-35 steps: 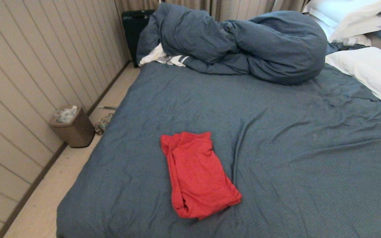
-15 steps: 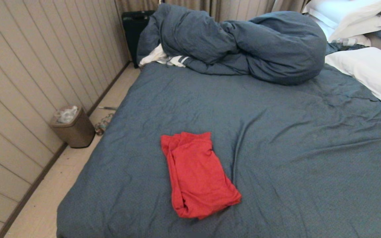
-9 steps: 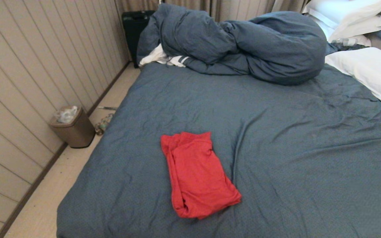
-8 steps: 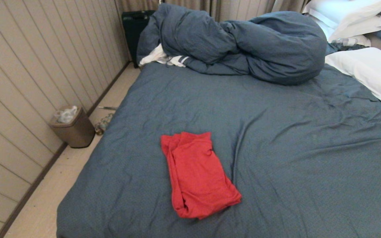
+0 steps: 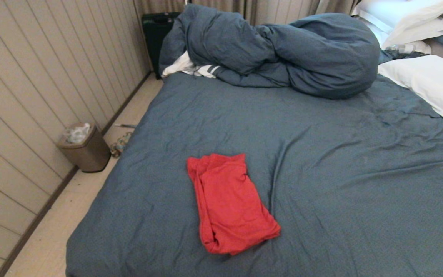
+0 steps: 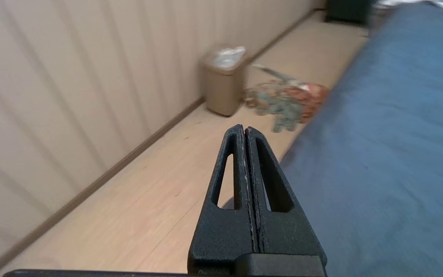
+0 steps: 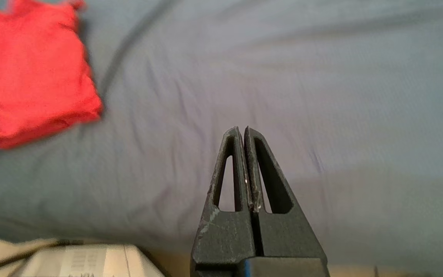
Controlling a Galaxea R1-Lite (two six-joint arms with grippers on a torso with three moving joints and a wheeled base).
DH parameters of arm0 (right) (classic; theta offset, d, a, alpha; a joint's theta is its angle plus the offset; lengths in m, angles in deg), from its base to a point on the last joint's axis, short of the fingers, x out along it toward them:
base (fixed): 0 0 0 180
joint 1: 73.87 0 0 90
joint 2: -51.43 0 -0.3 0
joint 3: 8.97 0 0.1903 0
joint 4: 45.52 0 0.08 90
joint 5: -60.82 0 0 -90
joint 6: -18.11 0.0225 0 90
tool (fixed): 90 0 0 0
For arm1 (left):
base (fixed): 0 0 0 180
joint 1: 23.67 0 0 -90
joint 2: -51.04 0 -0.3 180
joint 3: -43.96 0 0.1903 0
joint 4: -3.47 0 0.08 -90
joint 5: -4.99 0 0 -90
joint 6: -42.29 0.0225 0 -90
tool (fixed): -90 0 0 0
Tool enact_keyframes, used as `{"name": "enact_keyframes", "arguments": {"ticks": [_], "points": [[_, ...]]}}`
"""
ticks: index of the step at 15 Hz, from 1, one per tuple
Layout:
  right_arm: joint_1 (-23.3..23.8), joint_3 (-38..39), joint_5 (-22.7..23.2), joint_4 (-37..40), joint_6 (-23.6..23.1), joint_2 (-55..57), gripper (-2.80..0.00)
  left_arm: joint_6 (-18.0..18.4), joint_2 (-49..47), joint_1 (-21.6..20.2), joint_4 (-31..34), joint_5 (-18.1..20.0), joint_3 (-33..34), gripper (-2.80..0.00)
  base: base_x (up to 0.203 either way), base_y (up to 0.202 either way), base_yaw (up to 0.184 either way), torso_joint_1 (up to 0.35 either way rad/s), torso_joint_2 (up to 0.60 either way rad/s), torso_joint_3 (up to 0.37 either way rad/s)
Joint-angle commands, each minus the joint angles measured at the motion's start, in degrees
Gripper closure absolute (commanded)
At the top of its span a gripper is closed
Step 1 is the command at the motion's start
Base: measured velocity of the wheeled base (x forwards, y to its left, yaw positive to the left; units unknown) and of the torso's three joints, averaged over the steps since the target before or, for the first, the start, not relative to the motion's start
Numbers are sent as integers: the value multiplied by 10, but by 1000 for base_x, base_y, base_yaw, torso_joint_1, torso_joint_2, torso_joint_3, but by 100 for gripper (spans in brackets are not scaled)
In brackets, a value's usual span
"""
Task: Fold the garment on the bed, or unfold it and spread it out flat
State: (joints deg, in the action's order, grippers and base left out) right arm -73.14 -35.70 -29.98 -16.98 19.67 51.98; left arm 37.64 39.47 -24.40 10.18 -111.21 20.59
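Showing only in wrist views, both end effectors (image 6: 243,132) (image 7: 242,132) closed, empty.

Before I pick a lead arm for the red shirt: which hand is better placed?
Right, probably. The right hand, shut, faces the bed with the garment in view; the left hand, shut, looks over the floor beside it.

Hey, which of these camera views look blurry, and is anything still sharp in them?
Head view: sharp throughout, the red garment crisp on the bed under soft, even light. Left wrist view: wall, bin and floor smeared by motion, only the left pincer sharp. Right wrist view: sheet and garment soft and smeared, the right pincer in focus.
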Motion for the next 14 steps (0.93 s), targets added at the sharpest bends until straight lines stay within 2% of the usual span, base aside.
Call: {"name": "enact_keyframes", "arguments": {"ticks": [1,2,3,4,7,9,11,14], "points": [[0,19,2,-26,-2,-6,0,24,63,1,12,75,23,0,0,0,0,0,0,0],[0,29,1,-55,-2,-6,0,57,87,4,27,172,23,0,0,0,0,0,0,0],[0,34,2,-70,-2,-6,0,89,105,6,35,242,23,0,0,0,0,0,0,0],[0,34,4,-54,-5,-6,0,108,114,8,38,263,23,0,0,0,0,0,0,0],[0,34,29,-51,-96,-6,0,45,114,8,50,261,23,0,0,0,0,0,0,0],[-1,34,30,-49,-97,-7,0,28,114,8,60,262,23,0,0,0,0,0,0,0],[-1,34,31,-49,-84,-7,0,49,114,8,76,267,23,0,0,0,0,0,0,0],[-1,34,27,-50,-63,-4,0,46,114,8,83,267,23,0,0,0,0,0,0,0]]}}
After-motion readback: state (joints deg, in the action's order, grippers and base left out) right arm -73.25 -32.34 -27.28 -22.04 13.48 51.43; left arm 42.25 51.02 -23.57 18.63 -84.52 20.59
